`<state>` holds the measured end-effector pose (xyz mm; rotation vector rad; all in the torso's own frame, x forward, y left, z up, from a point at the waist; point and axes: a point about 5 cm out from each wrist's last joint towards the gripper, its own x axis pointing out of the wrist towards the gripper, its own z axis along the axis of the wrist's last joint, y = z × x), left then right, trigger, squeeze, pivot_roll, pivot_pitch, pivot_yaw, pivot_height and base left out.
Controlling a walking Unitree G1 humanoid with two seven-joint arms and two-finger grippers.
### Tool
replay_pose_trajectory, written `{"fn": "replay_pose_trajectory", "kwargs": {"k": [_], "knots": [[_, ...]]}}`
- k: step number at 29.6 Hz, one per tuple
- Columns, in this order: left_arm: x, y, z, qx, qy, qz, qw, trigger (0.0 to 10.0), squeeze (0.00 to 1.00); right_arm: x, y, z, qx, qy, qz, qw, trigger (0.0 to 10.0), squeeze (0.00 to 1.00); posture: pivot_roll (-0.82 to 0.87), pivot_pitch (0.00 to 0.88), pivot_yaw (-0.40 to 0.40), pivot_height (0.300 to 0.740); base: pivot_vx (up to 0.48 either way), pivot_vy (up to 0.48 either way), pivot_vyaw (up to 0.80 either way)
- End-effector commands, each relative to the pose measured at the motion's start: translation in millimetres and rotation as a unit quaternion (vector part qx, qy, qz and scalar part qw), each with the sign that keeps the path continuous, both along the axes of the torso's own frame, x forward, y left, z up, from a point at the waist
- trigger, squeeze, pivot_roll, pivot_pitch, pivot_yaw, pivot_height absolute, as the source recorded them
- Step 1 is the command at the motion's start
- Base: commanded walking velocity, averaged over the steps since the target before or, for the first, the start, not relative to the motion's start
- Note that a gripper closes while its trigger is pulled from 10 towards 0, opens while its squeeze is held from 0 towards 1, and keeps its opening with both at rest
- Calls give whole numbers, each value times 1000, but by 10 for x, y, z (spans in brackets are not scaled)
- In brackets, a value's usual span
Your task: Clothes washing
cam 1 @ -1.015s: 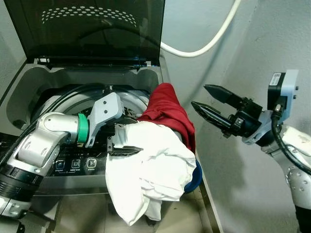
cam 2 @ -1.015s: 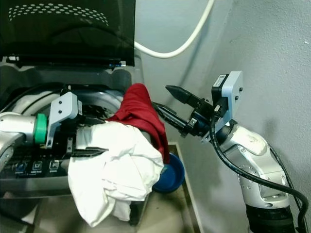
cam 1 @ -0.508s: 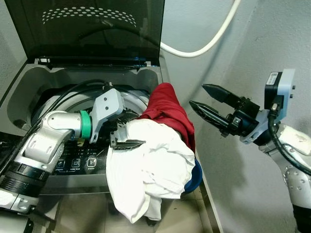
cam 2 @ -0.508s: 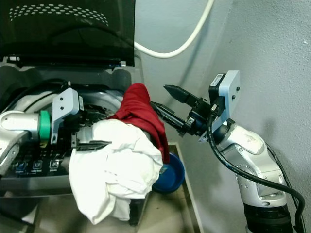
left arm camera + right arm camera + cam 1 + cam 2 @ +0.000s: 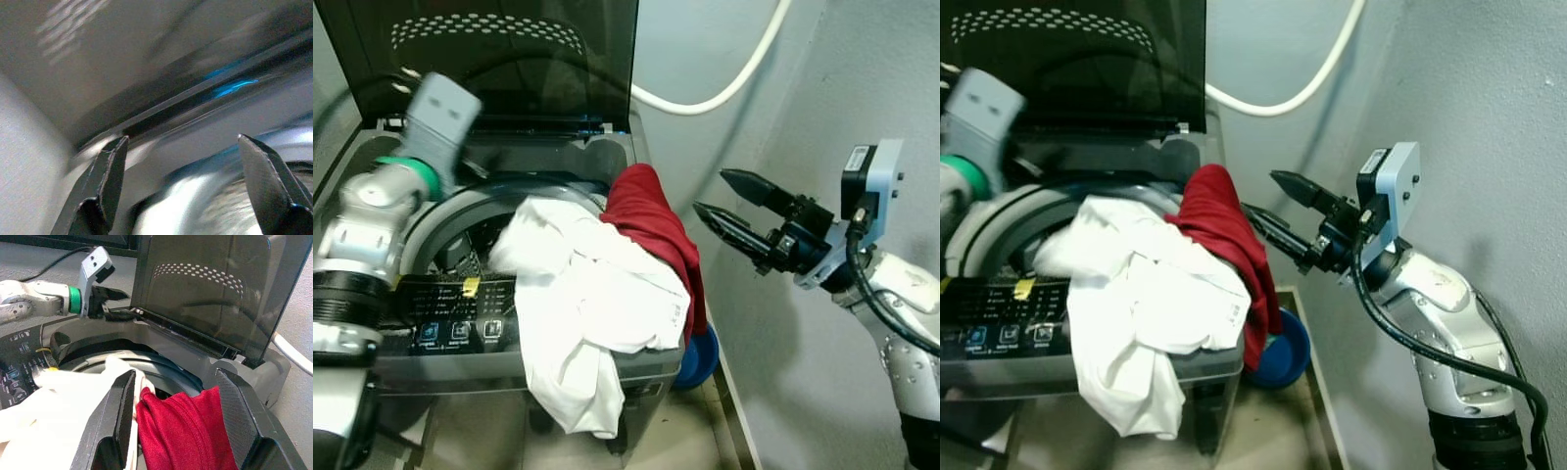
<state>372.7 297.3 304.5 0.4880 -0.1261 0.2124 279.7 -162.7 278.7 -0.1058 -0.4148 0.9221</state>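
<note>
We faced the top-loading washing machine (image 5: 558, 367), its dark lid (image 5: 499, 59) raised at the far side. The white garment (image 5: 592, 313) lay draped over the machine's near rim, half in the drum and half hanging down the front, with the red garment (image 5: 656, 230) heaped over the right rim, touching it. Both looked light, soft and limp; we judged they would sag and slide off unless pinched at a thick bunched fold near the rim. Our left claw (image 5: 110, 301) hovered at the far left corner, fingers spread, holding nothing. Our right claw (image 5: 734, 211) hung just right of the red cloth, also spread and empty.
</note>
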Motion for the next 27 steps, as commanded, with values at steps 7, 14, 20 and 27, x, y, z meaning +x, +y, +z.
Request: {"fn": "replay_pose_trajectory", "kwargs": {"k": [7, 14, 20, 27], "knots": [[-379, 781, -218, -7, 18, 221, 975, 10000, 0, 19, 25, -15, 1, 0, -2, 1000, 10000, 0, 50, 66, -8, 740, 0, 0, 0], [-204, 17, -265, 8, 41, -108, 993, 10000, 0, 36, 82, -27, -1, 2, 6, 1000, 10000, 0, 61, 75, -19, 740, 0, 0, 0], [-328, -598, -62, 67, 16, -294, 953, 10000, 0, 97, 158, -90, 3, 5, -17, 1000, 10000, 0, 60, 77, -16, 740, 0, 0, 0], [-588, -1062, -8, 94, 44, -463, 880, 10000, 1000, 85, 240, -159, 18, 13, -25, 999, 10000, 0, 51, 75, -3, 740, 0, 0, 0]]}}
